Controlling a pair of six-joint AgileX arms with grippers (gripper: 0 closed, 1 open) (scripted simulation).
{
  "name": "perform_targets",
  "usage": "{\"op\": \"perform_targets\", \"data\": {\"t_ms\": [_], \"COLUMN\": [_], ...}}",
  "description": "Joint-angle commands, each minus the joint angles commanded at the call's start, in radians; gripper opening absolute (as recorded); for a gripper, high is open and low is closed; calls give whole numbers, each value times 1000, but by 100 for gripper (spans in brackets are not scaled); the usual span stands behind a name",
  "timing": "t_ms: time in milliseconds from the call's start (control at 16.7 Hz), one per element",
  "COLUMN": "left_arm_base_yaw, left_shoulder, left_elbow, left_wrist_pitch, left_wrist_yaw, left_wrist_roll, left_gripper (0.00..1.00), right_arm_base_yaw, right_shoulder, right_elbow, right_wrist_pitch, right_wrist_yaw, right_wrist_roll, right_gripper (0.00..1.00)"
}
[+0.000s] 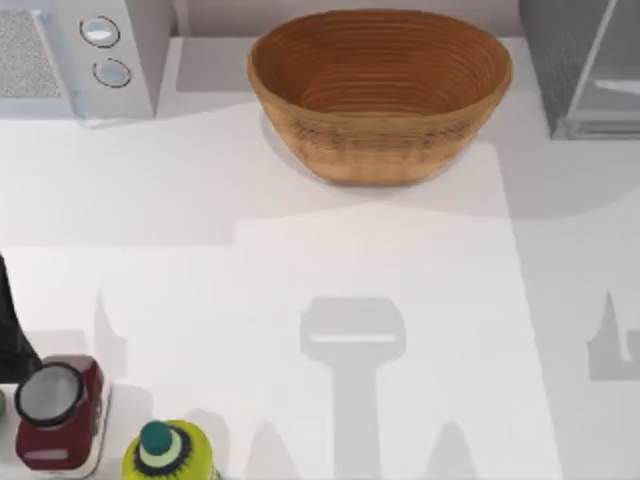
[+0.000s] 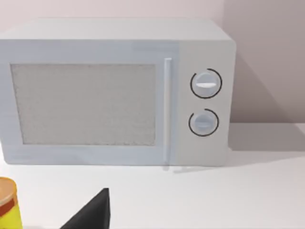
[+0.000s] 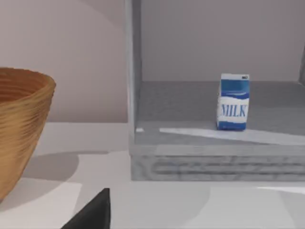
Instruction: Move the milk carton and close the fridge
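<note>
milk carton [image 3: 233, 101]: upright on floor of open fridge [image 3: 209, 152], well inside it
right gripper [image 3: 93, 213]: outside fridge, well short of carton; finger state can't tell
wicker basket [image 1: 380, 90]: beside fridge
left gripper [image 2: 90, 212]: facing microwave [image 2: 114, 90], can't tell

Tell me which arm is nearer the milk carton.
Right. Its wrist camera faces the milk carton standing inside the open fridge; the left arm faces the microwave across the table.

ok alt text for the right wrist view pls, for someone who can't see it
A small blue-and-white milk carton stands upright inside the open grey fridge, on its floor. A wicker basket sits on the white table beside the fridge, and a dark part of the right gripper juts in at the picture's edge.
</note>
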Motion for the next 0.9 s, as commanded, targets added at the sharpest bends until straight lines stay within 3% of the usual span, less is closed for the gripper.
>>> {"op": "perform_targets", "data": {"t_ms": [360,900], "left_arm_base_yaw": [0,0], "left_shoulder": [0,0], "left_elbow": [0,0], "left_wrist_pitch": [0,0], "left_wrist_yaw": [0,0], "left_wrist_roll": [0,0], "left_gripper": [100,100], "right_arm_base_yaw": [7,3], "right_shoulder": [-167,-575], "right_elbow": [137,471], "right_wrist_pitch": [-278,-1049], "right_wrist_yaw": [-5,4], "right_wrist_roll": [0,-11], "right_gripper": [100,100]}}
